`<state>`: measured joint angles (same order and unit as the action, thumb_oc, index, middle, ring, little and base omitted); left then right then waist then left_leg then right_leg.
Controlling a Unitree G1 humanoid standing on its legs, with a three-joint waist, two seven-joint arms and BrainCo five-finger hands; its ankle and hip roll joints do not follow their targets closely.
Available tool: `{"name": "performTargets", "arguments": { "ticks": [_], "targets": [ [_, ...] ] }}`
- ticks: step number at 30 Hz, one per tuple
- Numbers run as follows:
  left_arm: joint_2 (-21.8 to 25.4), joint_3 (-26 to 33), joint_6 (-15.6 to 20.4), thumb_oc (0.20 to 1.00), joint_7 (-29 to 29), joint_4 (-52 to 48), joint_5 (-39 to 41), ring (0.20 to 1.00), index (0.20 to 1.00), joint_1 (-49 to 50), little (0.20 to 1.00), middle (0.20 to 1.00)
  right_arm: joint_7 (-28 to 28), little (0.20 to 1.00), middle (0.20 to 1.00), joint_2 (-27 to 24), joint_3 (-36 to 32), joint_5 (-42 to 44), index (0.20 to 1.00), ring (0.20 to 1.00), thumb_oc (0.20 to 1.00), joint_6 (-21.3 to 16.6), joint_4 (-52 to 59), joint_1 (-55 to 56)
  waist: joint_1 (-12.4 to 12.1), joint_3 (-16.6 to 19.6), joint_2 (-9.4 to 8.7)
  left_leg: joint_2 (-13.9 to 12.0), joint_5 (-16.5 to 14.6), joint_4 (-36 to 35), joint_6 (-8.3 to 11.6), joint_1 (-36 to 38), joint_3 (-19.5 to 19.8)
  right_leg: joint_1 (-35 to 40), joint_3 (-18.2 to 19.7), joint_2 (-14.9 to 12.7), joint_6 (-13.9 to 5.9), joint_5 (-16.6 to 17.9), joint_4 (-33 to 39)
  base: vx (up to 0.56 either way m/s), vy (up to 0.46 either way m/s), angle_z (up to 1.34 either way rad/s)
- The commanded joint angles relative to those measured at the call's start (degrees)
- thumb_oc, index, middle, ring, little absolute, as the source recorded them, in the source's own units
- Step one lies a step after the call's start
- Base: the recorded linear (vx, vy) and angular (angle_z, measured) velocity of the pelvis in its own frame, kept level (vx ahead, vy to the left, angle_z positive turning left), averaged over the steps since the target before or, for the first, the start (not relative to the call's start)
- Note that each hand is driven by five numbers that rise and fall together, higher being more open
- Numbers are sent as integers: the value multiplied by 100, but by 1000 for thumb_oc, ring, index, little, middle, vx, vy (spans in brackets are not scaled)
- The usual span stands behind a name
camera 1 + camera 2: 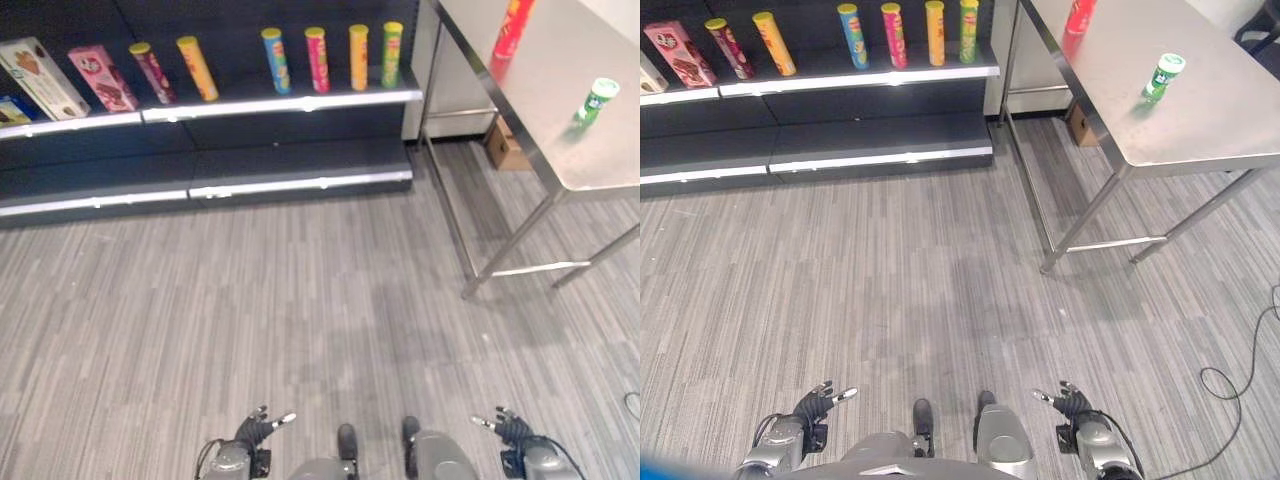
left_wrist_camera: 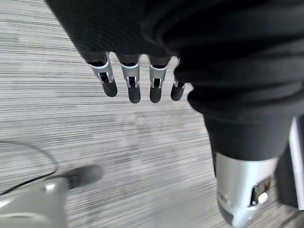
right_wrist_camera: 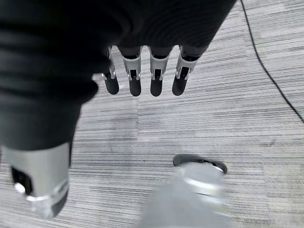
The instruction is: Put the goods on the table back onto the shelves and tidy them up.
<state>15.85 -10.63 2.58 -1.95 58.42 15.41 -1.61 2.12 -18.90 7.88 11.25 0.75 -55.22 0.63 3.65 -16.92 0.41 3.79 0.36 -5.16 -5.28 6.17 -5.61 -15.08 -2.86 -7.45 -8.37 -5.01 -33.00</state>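
Observation:
A red tube can (image 1: 512,28) stands on the steel table (image 1: 560,110) at the right, and a short green can (image 1: 597,100) stands nearer the table's front edge. On the dark shelf (image 1: 280,104) at the back stand several tube cans (image 1: 318,58) in a row. My left hand (image 1: 257,432) hangs low at the bottom left, open, holding nothing; its fingers (image 2: 134,88) point at the floor. My right hand (image 1: 512,430) hangs low at the bottom right, open and empty, fingers (image 3: 156,81) straight.
Snack boxes (image 1: 100,76) lean on the shelf's left part. A lower shelf board (image 1: 300,170) is bare. A cardboard box (image 1: 505,148) sits on the floor under the table. Grey striped floor (image 1: 300,300) lies between me and the shelf.

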Motion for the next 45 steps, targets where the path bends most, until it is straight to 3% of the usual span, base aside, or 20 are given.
{"name": "performTargets", "arguments": {
  "ticks": [1, 6, 8, 10, 11, 12, 13, 16, 18, 23, 25, 27, 30, 31, 33, 35, 37, 40, 42, 45],
  "targets": [
    [81, -5, 154, 1000, 17, -117, -44, 1000, 1000, -15, 1000, 1000, 49, 1000, 1000, -93, 163, 18, 1000, 1000, 1000, -152, 109, -73, 125, 67, -54, -111, -1193, 502, 304, 283, 617, -113, -7, -28, -122, 302, 1152, 292, -29, 4],
    [60, 11, 138, 1000, 46, -199, 120, 1000, 1000, -149, 1000, 1000, 127, 1000, 1000, -57, 61, 126, 1000, 1000, 1000, -149, 290, 21, 447, -62, -190, -3, -1513, 493, 447, 718, 925, -332, -140, 241, -313, 658, 3203, 312, -57, 32],
    [30, 39, 149, 1000, 76, -128, 99, 1000, 1000, -110, 1000, 1000, 136, 1000, 1000, -82, 11, 100, 1000, 1000, 1000, -164, 371, 121, 509, 32, -225, -33, -1683, 459, 512, 967, 1035, -357, -446, 261, -323, 781, 3421, 472, -139, 45],
    [29, 35, 159, 1000, 89, -110, 63, 1000, 1000, -92, 1000, 1000, 134, 1000, 1000, -101, -32, 119, 1000, 1000, 1000, -188, 377, 186, 526, 101, -230, -59, -1785, 440, 547, 1076, 1069, -240, -501, 255, -282, 804, 3514, 425, -157, 33],
    [19, 5, 131, 1000, 121, -19, -38, 1000, 1000, -50, 1000, 1000, 109, 1000, 1000, -162, -65, 107, 1000, 1000, 1000, -208, 378, 221, 538, 264, -244, -207, -1924, 534, 640, 1179, 1051, -155, -648, 267, -131, 864, 3315, 619, -260, 65],
    [-26, -35, 118, 1000, 108, 85, -44, 1000, 1000, -48, 1000, 1000, 132, 1000, 1000, -288, -128, 95, 1000, 1000, 1000, -228, 384, 253, 614, 369, -141, -488, -1726, 925, 866, 1172, 1042, -104, -701, 327, -24, 803, 3051, 619, -261, 71],
    [-30, -36, 119, 1000, 107, 86, -44, 1000, 1000, -48, 1000, 1000, 132, 1000, 1000, -291, -129, 95, 1000, 1000, 1000, -227, 385, 255, 622, 375, -131, -496, -1733, 933, 868, 1162, 1050, -107, -712, 330, -23, 797, 3047, 421, -192, 48],
    [-21, -122, 120, 1000, 67, 117, -44, 1000, 1000, -131, 1000, 1000, 271, 1000, 1000, -418, -241, 102, 1000, 1000, 1000, -278, 326, 299, 732, 501, 13, -850, -974, 1596, 1242, 1078, 961, 166, -873, 466, 204, 559, 2930, 355, -171, 14],
    [-2, -138, 98, 1000, 53, 113, -27, 1000, 1000, -166, 1000, 1000, 358, 1000, 1000, -461, -271, 73, 1000, 1000, 1000, -267, 167, 288, 785, 567, 14, -1010, -555, 2169, 1394, 876, 796, 445, -913, 566, 375, 335, 2970, 366, -187, 26],
    [13, -91, 49, 1000, 16, 170, 16, 1000, 1000, -184, 1000, 1000, 403, 1000, 1000, -442, -278, 24, 1000, 1000, 1000, -202, -291, 429, 713, 521, -45, -1109, 262, 3826, 1306, 274, 700, 1218, -638, 863, 721, -112, 3214, 313, -156, -6],
    [28, -123, 51, 1000, -9, 217, 28, 1000, 1000, -268, 1000, 1000, 398, 1000, 1000, -388, -179, -43, 1000, 1000, 1000, -124, -658, 395, 615, 381, -165, -1160, -12, 4189, 1138, -253, 534, 1517, -502, 790, 743, -212, 3302, 231, -116, -23],
    [58, -139, 54, 1000, 2, 229, 49, 1000, 1000, -328, 1000, 1000, 326, 1000, 1000, -305, -130, -22, 1000, 1000, 1000, -66, -902, 371, 459, 258, -316, -1125, -557, 3920, 945, -717, 332, 1801, -404, 682, 663, -291, 3394, 241, -43, -19],
    [91, -200, 60, 1000, 16, 263, -45, 1000, 1000, -339, 1000, 1000, 247, 1000, 1000, -248, -49, -93, 1000, 1000, 1000, 12, -1210, 328, 293, 192, -377, -1076, -641, 2801, 1046, -1238, 351, 1980, -232, 570, 573, -392, 3392, 301, 101, -51],
    [134, -199, 80, 1000, 42, 247, -77, 1000, 1000, -299, 1000, 1000, 222, 1000, 1000, -209, -52, -115, 1000, 1000, 1000, 9, -1292, 354, 104, 169, -213, -955, 72, 1155, 1203, -1544, 944, 2315, 83, 724, 511, -521, 3480, 524, 234, -79],
    [108, -180, 116, 1000, 22, 343, -80, 1000, 1000, -249, 1000, 1000, 269, 1000, 1000, -191, -74, -161, 1000, 1000, 1000, -12, -1401, 324, 6, 112, -149, -890, 445, 371, 1378, -1837, 1440, 2611, 567, 797, 489, -715, 3479, 563, 272, -155],
    [69, -73, 138, 1000, 14, 478, -37, 1000, 1000, -152, 1000, 1000, 246, 1000, 1000, -199, 7, -342, 1000, 1000, 1000, -24, -1361, 221, -114, 155, -82, -898, 551, 383, 1342, -1738, 1617, 2771, 1010, 788, 400, -876, 3384, 485, 359, -215],
    [85, -34, 169, 1000, -26, 433, -18, 1000, 1000, -109, 1000, 1000, 252, 1000, 1000, -169, -7, -394, 1000, 1000, 1000, -9, -1306, 209, -167, 226, -137, -863, 523, 515, 1295, -1648, 1516, 2750, 1092, 593, 294, -846, 3347, 291, 296, -149],
    [172, -8, 187, 1000, -41, 384, -25, 1000, 1000, -108, 1000, 1000, 228, 1000, 1000, -138, -117, -311, 1000, 1000, 1000, 24, -1274, 165, -152, 345, -237, -819, 292, 646, 1137, -1552, 1157, 2498, 1236, 257, 27, -734, 3026, 214, 284, -124],
    [301, 9, 211, 1000, -40, 321, -77, 1000, 1000, -173, 1000, 1000, 214, 1000, 1000, -135, -346, -139, 1000, 1000, 1000, 31, -1288, 255, -60, 419, -299, -689, 22, 825, 924, -1501, 899, 2259, 1297, 5, -177, -655, 2720, 194, 303, -69],
    [363, 55, 196, 1000, -43, 275, -59, 1000, 1000, -223, 1000, 1000, 228, 1000, 1000, -141, -577, 40, 1000, 1000, 1000, 33, -1254, 356, 46, 430, -296, -599, -146, 849, 805, -1400, 798, 1991, 1328, -80, -307, -457, 2250, 110, 199, -32]
  ]
}}
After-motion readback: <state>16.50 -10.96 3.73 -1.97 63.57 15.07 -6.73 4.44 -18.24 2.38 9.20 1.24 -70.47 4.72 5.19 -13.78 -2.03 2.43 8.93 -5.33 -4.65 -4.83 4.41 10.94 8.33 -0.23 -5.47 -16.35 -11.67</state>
